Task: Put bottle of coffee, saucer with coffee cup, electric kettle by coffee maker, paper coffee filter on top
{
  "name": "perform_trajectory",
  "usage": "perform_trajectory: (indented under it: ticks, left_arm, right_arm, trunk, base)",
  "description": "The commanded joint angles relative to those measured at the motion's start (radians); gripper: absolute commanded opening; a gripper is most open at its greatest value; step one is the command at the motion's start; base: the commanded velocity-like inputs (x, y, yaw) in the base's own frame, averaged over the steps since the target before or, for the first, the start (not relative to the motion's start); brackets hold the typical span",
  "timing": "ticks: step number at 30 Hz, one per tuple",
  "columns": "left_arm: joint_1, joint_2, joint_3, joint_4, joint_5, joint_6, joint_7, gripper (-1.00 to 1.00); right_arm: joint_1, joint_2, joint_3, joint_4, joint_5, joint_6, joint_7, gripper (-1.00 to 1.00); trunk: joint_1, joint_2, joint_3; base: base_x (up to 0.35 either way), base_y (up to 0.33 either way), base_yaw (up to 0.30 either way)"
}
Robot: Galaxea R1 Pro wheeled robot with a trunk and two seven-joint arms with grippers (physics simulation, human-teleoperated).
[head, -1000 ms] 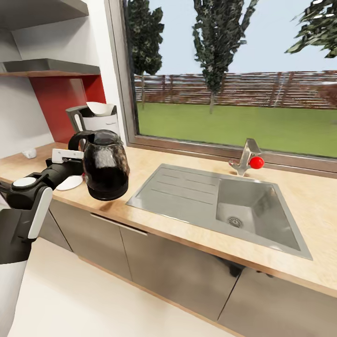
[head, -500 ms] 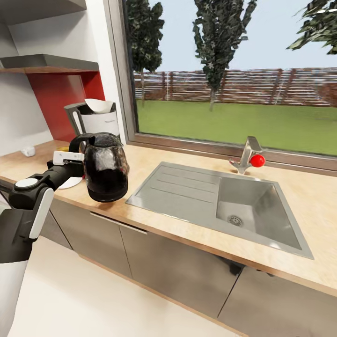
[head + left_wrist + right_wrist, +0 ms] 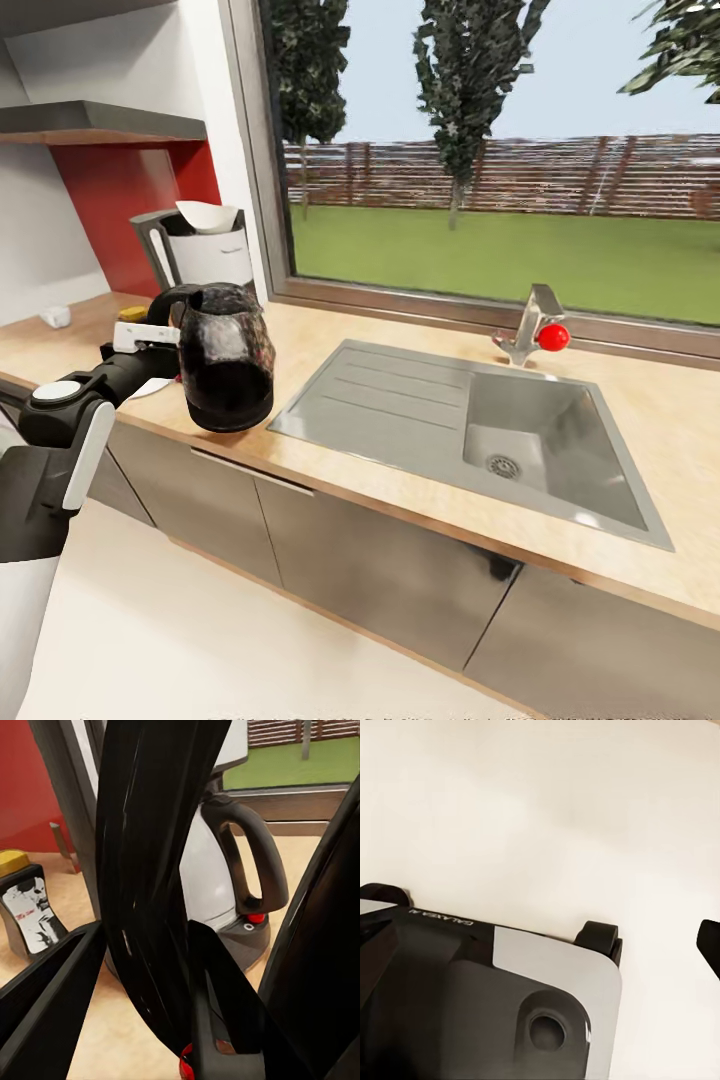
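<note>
- The electric kettle [image 3: 226,358] hangs by its handle, my left gripper [image 3: 160,338] clamped on it, above the kitchen countertop [image 3: 300,330].
- Beyond my gripper stands the coffee maker [image 3: 200,255]; swinging in could knock it.
- Beneath sits the saucer [image 3: 150,388]; lowering blind could trap it.

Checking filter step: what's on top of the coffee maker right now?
A white paper coffee filter sits in the top of the coffee maker. Its lower part is hidden inside the machine, and the electric kettle held by the left pincer covers the maker's base.

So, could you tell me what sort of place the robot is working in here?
A home kitchen, most likely: a wood-look countertop with an inset steel sink and tap under a garden window, and a coffee maker in the corner.
</note>
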Motion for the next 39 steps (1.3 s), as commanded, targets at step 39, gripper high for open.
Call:
perform_trajectory:
  ticks: [39]
  left_arm:
    - [-0.001, 0.001, 0.000, -0.003, 0.008, 0.005, 0.001, -1.00]
  right_arm:
    - [0.000, -0.003, 0.006, -0.002, -0.011, 0.006, 0.006, 1.00]
  trunk:
    - [0.011, -0.022, -0.026]
  base:
    - [0.010, 0.000, 0.000]
